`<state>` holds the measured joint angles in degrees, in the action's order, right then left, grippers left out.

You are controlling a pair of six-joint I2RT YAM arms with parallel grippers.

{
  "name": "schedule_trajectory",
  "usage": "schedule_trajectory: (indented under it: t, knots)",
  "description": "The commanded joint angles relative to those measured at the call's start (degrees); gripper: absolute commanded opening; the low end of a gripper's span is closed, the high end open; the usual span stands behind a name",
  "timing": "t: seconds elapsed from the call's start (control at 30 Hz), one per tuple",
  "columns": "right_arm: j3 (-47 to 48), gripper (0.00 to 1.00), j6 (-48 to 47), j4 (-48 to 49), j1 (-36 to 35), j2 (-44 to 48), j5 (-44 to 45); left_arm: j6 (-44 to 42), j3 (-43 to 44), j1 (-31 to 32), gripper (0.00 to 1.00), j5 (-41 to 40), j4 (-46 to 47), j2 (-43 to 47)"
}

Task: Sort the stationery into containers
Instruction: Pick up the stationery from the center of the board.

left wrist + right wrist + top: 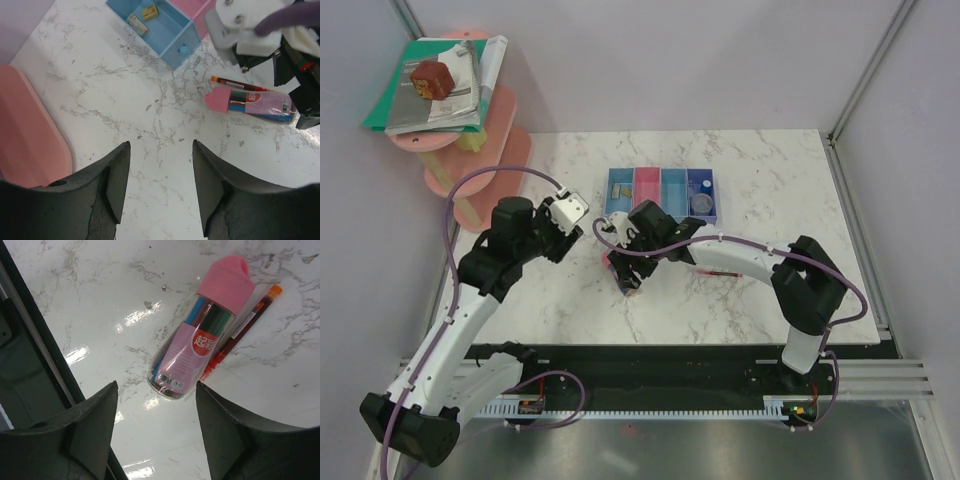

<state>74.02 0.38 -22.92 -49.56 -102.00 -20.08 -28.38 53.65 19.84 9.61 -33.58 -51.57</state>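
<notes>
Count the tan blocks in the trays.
2. A yellowish block and a paler block lie side by side in the end light blue tray. Part of the pink tray is covered, so more may be hidden.

1. A white, marble-patterned bench (770, 200) fills the middle of the overhead view.
2. A tiered pink round shelf (508, 150) stands at its far left corner.
3. Stacked books and papers (455, 100) lie on the top tier, over a green folder (390, 105).
4. A brown block (432, 78) sits on the stack.
</notes>
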Motion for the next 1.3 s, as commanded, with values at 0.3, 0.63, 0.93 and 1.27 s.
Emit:
schedule_trajectory:
  t: [0.3,0.63,0.93,1.27]
  knots:
    - [2.70,0.70,7.09,3.23,-2.91,-9.62,8.65,-3.35,7.17,-0.24,0.60,2.70,-0.17,-0.55]
    - [5.79,0.61,7.35,2.26,-4.58,-14.37,14.53,-2.91,6.39,-0.24,0.60,4.98,1.85,-0.11]
    - [6.84,0.55,4.54,1.03,-4.58,-14.20,16.38,-2.38,2.78,-0.24,0.61,5.77,3.08,0.68]
    - [9.48,0.45,1.20,-0.37,-4.58,-12.00,18.76,-1.42,1.37,-0.24,0.61,5.51,3.17,1.21]
